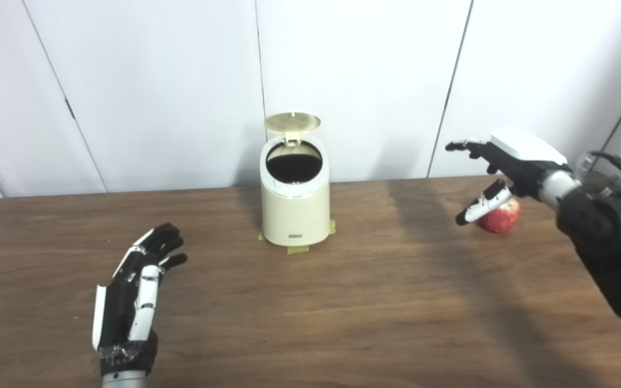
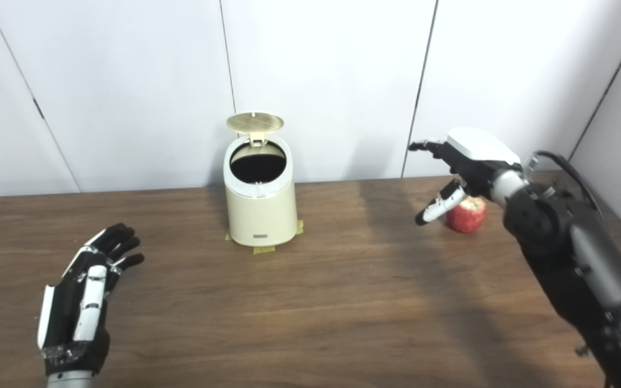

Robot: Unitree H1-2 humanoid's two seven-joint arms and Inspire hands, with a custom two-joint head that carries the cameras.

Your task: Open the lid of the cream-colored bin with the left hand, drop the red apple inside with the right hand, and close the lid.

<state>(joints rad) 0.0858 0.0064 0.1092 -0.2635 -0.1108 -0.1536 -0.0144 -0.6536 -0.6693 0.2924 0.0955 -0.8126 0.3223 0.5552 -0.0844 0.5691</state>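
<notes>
Both hands apparently open, empty.

Cream-colored bin [image 1: 295, 207], upright, far centre of desk, round lid [image 1: 292, 123] raised, red apple [image 1: 501, 217] far right

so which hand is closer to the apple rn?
Right. The right hand hovers open just above the red apple, not gripping it. The left hand hovers open above the table's near left, in front of the bin.

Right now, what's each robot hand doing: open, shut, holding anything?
Left robot hand: open, holding nothing.
Right robot hand: open above the red apple, not gripping it.
</notes>
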